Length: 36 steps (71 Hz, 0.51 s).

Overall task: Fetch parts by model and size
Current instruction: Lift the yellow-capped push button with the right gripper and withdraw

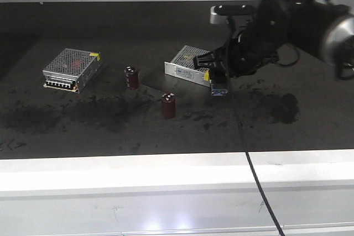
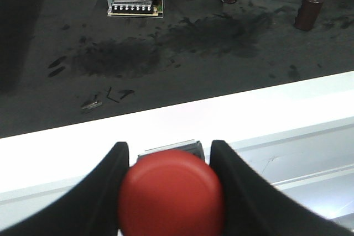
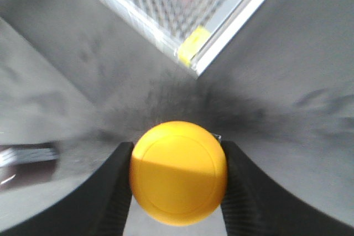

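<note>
A red mushroom-cap switch (image 2: 171, 192) fills the bottom of the left wrist view. My left gripper (image 2: 168, 147) is shut on it, with the switch's grey base showing just behind the cap, over the white front ledge (image 2: 232, 109). The left gripper does not show in the front view. A yellow-cap switch (image 3: 178, 172) sits between the black fingers of my right gripper (image 3: 177, 146), which is shut on it. In the front view the right gripper (image 1: 217, 80) hangs well above the table beside a silver box, with the switch's base (image 1: 219, 90) under it.
Two perforated silver boxes lie on the dark table, one at the left (image 1: 72, 68) and one by the right gripper (image 1: 189, 63). Two dark-red capacitors (image 1: 131, 77) (image 1: 168, 105) stand between them. A black cable (image 1: 254, 175) crosses the white ledge.
</note>
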Motion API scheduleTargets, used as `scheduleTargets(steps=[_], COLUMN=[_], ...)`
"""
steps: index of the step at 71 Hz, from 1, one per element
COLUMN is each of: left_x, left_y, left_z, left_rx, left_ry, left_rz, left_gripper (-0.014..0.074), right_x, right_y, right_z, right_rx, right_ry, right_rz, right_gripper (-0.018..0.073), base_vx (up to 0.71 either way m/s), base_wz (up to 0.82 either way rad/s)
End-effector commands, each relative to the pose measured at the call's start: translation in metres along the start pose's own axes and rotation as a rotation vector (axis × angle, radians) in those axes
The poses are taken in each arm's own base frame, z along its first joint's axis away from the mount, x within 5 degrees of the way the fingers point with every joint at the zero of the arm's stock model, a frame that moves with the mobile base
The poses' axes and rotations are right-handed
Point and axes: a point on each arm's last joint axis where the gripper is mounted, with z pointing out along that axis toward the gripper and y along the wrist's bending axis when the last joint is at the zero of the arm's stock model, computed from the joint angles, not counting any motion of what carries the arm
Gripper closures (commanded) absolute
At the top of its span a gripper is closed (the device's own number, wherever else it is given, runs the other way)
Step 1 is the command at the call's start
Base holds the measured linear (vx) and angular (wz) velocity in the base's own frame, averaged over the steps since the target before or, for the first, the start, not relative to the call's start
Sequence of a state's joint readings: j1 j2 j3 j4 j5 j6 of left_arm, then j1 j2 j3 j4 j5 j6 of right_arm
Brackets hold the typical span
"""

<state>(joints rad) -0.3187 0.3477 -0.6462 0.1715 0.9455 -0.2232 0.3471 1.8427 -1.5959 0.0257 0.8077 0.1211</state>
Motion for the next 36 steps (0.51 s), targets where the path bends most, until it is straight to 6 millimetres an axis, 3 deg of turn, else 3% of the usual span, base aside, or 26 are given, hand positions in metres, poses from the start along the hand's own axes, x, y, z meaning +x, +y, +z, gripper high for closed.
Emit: scheduleTargets(steps=[1, 36], left_x=[-0.012, -0.012], left_y=[-0.001, -0.001], left_z=[-0.003, -0.003], left_rx=[0.013, 0.013], left_ry=[-0.076, -0.076], left_rz=[0.002, 0.002], left_gripper=[0.0594, 0.0594], right_x=[-0.004, 0.109], right_y=[-0.002, -0.016], right_z=[-0.052, -0.158], right_rx=[-0.007, -0.023], right_ry=[-0.217, -0.556], right_rz=[-0.011, -0.056], right_gripper=[0.0569, 0.0569], base_vx=[0.00, 0.00], base_wz=[0.00, 0.00])
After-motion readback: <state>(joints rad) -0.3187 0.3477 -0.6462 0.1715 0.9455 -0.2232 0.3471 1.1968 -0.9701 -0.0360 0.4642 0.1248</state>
